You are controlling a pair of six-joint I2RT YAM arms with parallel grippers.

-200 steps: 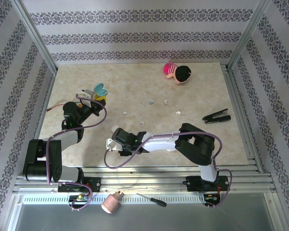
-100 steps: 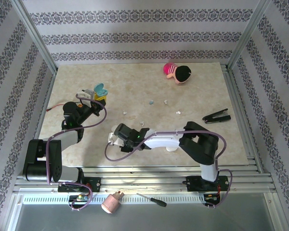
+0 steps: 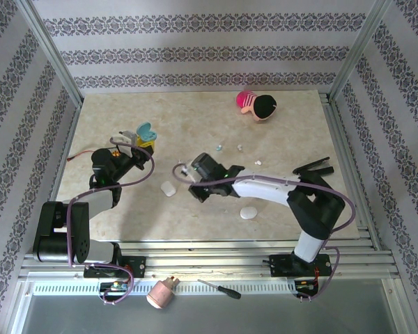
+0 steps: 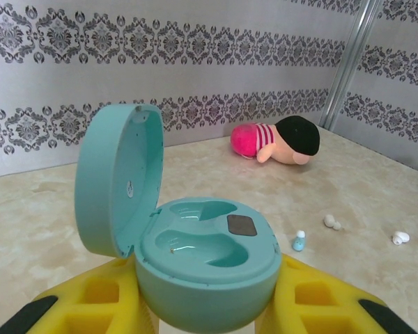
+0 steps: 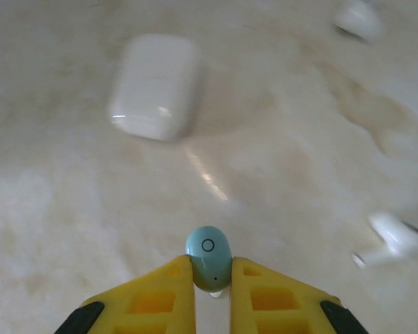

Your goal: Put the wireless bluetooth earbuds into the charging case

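Note:
The teal charging case [image 4: 202, 261] stands with its lid up and both wells empty, and my left gripper [image 4: 209, 313] is shut on its sides; from above the case [image 3: 145, 132] and the left gripper [image 3: 138, 141] sit at the table's left. My right gripper [image 5: 210, 278] is shut on a light blue earbud [image 5: 209, 257], lifted over the mid table [image 3: 191, 172]. Loose earbuds lie on the table: a light blue one [image 4: 299, 241] [image 3: 219, 147], white ones [image 4: 330, 222] [image 4: 400, 238] [image 3: 239, 147] [image 3: 257, 162], and a white one [image 5: 393, 240] near my right fingers.
A white closed case [image 5: 155, 87] [image 3: 168, 188] lies ahead of the right gripper, another white case [image 3: 249, 212] nearer the front. A plush doll [image 3: 256, 104] [image 4: 279, 139] lies at the back right, a black clip [image 3: 312, 167] at the right edge.
The right arm swung up and right from the near-left front to the table's middle, its jaws closing on the light blue earbud. The left arm and case stayed still.

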